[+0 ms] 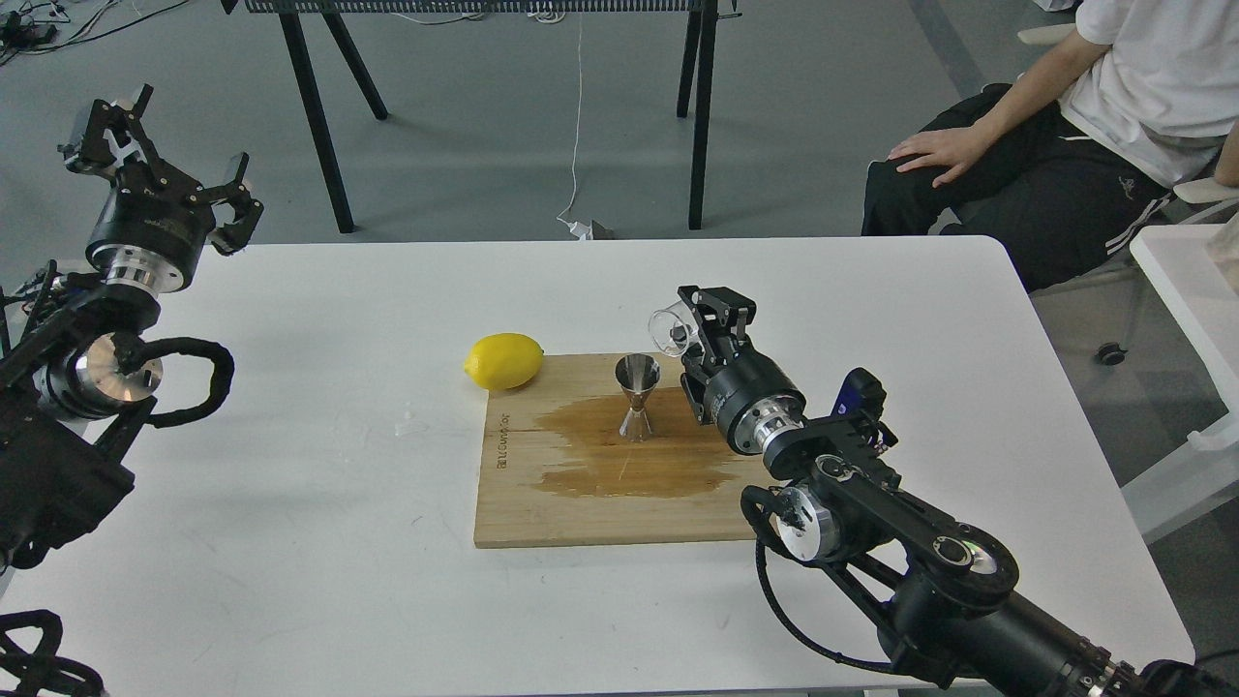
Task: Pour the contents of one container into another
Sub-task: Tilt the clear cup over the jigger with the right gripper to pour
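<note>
The clear glass cup (671,328) is held tilted on its side in my right gripper (699,324), which is shut on it, just up and right of the jigger. Its mouth faces left. The shiny steel jigger (636,395) stands upright on the wooden cutting board (542,503), in a dark wet patch (629,460). My left gripper (155,150) is raised at the far left, off the table's corner, open with nothing in it.
A yellow lemon (503,360) lies at the board's back left corner. The white table (290,465) carries a small wet spot (410,424) left of the board. A seated person (1065,136) is beyond the table's far right corner.
</note>
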You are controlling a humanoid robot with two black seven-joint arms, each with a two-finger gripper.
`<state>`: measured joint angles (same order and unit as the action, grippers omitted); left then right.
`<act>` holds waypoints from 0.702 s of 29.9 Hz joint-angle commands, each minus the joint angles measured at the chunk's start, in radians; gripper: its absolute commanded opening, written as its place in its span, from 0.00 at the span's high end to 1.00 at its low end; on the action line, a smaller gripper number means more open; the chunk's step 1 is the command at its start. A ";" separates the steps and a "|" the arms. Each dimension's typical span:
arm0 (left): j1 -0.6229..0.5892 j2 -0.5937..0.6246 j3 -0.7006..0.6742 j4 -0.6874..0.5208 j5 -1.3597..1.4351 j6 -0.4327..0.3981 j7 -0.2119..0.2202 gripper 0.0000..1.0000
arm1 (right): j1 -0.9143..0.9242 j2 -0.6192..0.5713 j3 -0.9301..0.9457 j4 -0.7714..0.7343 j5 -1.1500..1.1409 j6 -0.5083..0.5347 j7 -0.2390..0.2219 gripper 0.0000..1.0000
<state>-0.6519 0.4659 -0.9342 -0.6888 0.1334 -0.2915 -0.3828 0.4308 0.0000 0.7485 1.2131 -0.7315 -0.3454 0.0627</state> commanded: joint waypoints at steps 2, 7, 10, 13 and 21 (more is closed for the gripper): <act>0.000 0.000 0.000 0.000 0.000 0.000 -0.001 0.00 | 0.002 0.000 -0.003 0.000 -0.005 0.000 0.000 0.67; 0.000 0.002 -0.001 0.000 0.000 0.000 0.001 0.00 | 0.006 0.000 -0.004 0.005 -0.008 -0.001 0.006 0.67; 0.000 0.002 0.000 0.000 0.000 0.000 -0.001 0.00 | 0.006 0.000 -0.004 0.005 -0.046 -0.001 0.006 0.67; 0.000 0.002 -0.001 0.000 0.000 0.000 -0.001 0.00 | 0.005 0.000 -0.008 0.005 -0.103 -0.010 0.006 0.67; 0.000 0.002 -0.001 0.000 -0.003 0.000 -0.001 0.00 | 0.008 0.000 -0.041 -0.003 -0.129 -0.015 0.006 0.67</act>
<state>-0.6519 0.4678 -0.9350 -0.6888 0.1335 -0.2915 -0.3833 0.4370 0.0000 0.7177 1.2113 -0.8594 -0.3600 0.0691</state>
